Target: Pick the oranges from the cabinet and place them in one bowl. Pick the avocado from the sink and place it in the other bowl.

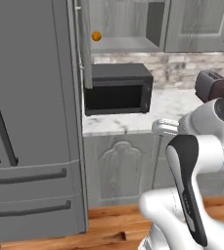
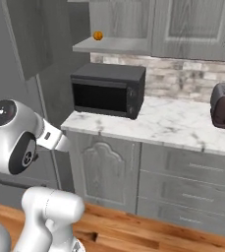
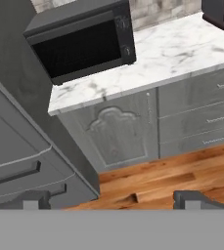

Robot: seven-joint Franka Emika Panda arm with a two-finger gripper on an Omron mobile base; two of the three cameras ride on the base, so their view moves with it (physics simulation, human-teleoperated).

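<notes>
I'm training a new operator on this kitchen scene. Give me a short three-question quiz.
1. True or false: the cabinet door stands open.
2. What sits on the counter directly below the orange? A toaster; B microwave; C bowl.
3. Fill in: the gripper is ____, holding nothing.

Key: 1 true. 2 B, the microwave; the toaster stands farther right. 3 open.
</notes>
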